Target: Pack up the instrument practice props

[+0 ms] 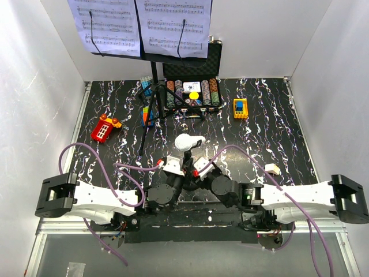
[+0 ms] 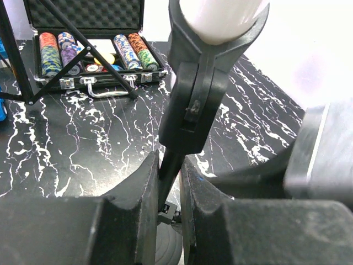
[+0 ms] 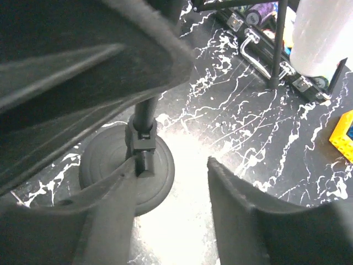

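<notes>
Microphone stand pickup: both hands meet on it at 6 o'clock of the counter (image 1: 271, 127).

Left hand (image 2: 170, 186) is pinched nearly shut on the thin stand pole (image 2: 172, 164), just under the black clip (image 2: 193, 83) that holds the white microphone (image 1: 188, 141). Right hand (image 3: 172, 168) is spread wide and holds nothing; both fingers are well clear of the joint knob above the round base (image 3: 105, 165). The base sits flat on the counter. Music stand (image 1: 151, 98) with sheet-music pages (image 1: 106, 26) is up at 11 o'clock, untouched, and the poker-chip case (image 1: 192, 92) is at 12. Step looks like securing the mic stand, the first prop. Next probably needs the left hand to open and grip the stand again, with the base kept on the counter so the top-heavy mic doesn't tip.
</notes>
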`<state>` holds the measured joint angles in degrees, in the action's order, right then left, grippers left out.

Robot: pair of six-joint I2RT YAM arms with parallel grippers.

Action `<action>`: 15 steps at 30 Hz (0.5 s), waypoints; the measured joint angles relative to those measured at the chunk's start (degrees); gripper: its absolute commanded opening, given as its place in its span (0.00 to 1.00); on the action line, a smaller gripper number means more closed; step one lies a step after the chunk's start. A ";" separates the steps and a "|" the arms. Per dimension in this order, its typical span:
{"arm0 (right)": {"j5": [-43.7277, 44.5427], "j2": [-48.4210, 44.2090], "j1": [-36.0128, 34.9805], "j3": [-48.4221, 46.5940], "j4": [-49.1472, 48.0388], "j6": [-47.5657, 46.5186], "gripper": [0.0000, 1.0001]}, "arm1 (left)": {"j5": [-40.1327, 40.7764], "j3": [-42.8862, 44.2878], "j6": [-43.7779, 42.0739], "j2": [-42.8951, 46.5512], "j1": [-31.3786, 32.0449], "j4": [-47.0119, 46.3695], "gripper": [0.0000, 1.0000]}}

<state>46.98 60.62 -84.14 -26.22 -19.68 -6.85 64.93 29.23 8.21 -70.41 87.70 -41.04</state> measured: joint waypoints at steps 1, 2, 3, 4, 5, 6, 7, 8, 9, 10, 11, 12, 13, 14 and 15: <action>-0.46 -1.42 0.85 -0.74 2.67 1.11 0.79 | -0.04 -0.22 0.59 0.26 -0.09 -0.20 0.00; -0.61 -2.75 1.55 -1.51 5.60 2.34 0.83 | -0.22 -0.35 1.05 0.35 -0.15 -0.31 0.00; -0.85 -4.02 2.10 -2.19 8.46 3.45 0.84 | -0.44 -0.42 1.42 0.39 -0.15 -0.44 0.00; -1.27 -5.05 2.49 -2.75 10.69 4.17 0.85 | -0.83 -0.42 1.97 0.37 -0.15 -0.46 0.00; -1.51 -5.99 2.73 -3.72 13.42 5.20 0.85 | -1.18 -0.42 2.34 0.17 -0.15 -0.42 0.00; -2.03 -6.78 3.17 -4.72 15.85 6.36 0.86 | -1.44 -0.35 2.54 -0.15 -0.17 -0.44 0.00; -2.73 -7.61 3.63 -5.84 18.18 7.76 0.86 | -1.64 -0.26 2.62 -0.52 -0.24 -0.59 0.00; -3.80 -8.59 4.50 -7.02 20.24 9.68 0.86 | -1.68 -0.26 2.69 -0.76 -0.26 -0.55 0.00; -4.92 -9.84 5.79 -8.02 21.84 11.72 0.86 | -1.73 -0.31 2.73 -1.01 -0.26 -0.26 0.00; -5.90 -11.54 6.75 -8.85 23.28 13.79 0.86 | -1.86 -0.70 2.86 -1.33 -0.24 0.42 0.00; -6.99 -13.33 9.51 -9.09 24.02 15.82 0.86 | -2.21 -1.22 3.06 -1.84 -0.15 1.16 0.00; -8.48 -15.52 11.58 -9.11 24.79 17.97 0.85 | -2.56 -1.73 3.41 -2.45 -0.04 1.90 0.00; -10.32 -17.57 13.73 -9.11 25.79 20.48 0.84 | -3.19 -2.01 3.76 -3.26 0.13 2.71 0.00; -12.37 -19.32 15.82 -9.03 26.34 22.75 0.83 | -3.43 -2.25 3.93 -3.82 0.28 3.39 0.00; -14.93 -20.68 18.01 -8.81 26.67 25.40 0.83 | -3.52 -2.60 4.13 -4.33 0.46 3.72 0.00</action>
<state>32.05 39.94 -66.13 -35.03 6.98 18.55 61.41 26.63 12.34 -74.74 88.16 -37.32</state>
